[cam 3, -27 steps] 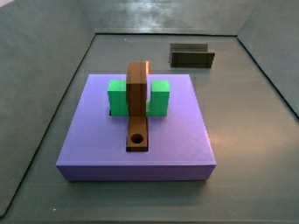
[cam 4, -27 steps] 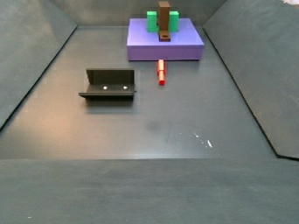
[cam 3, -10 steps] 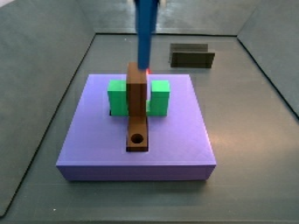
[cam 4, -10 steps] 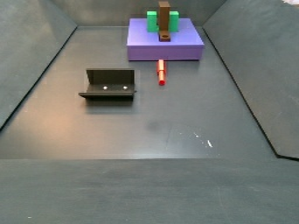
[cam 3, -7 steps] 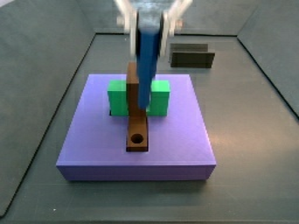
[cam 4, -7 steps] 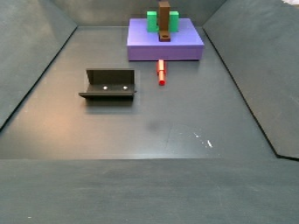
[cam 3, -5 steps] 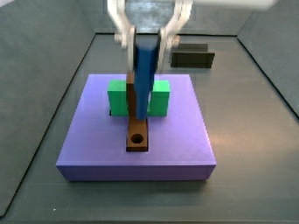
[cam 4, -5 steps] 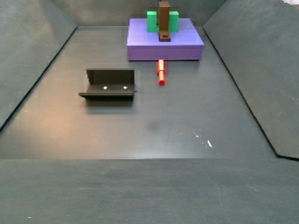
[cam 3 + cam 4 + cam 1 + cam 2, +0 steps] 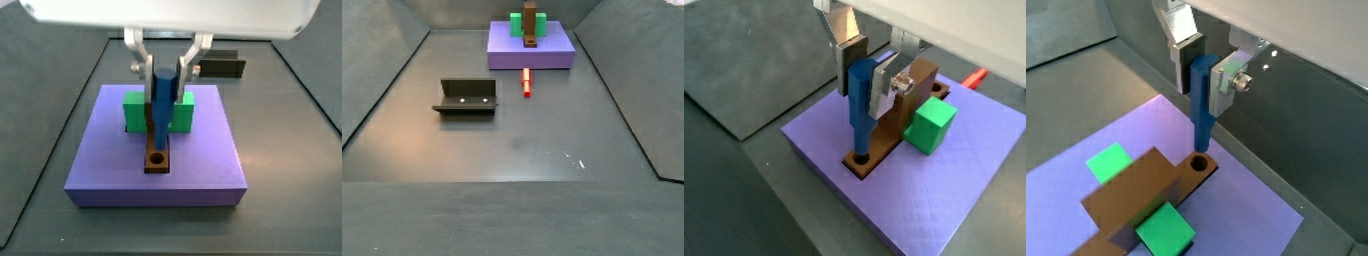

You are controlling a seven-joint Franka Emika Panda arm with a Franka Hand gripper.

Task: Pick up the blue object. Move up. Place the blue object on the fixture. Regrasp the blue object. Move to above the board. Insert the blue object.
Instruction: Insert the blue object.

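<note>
The insert step is in hand; the gripper [image 9: 871, 72] hangs over the board [image 9: 951, 205], jaws clamped on the blue peg [image 9: 861, 105], which stands upright with its lower tip still above the round hole [image 9: 1197, 161] in the brown bar [image 9: 1140, 195]; in a wrist view the tip is seen clear of the hole; next calls for a straight push down, kept plumb, then release; the fixture [image 9: 221, 65] sits well behind the board.
</note>
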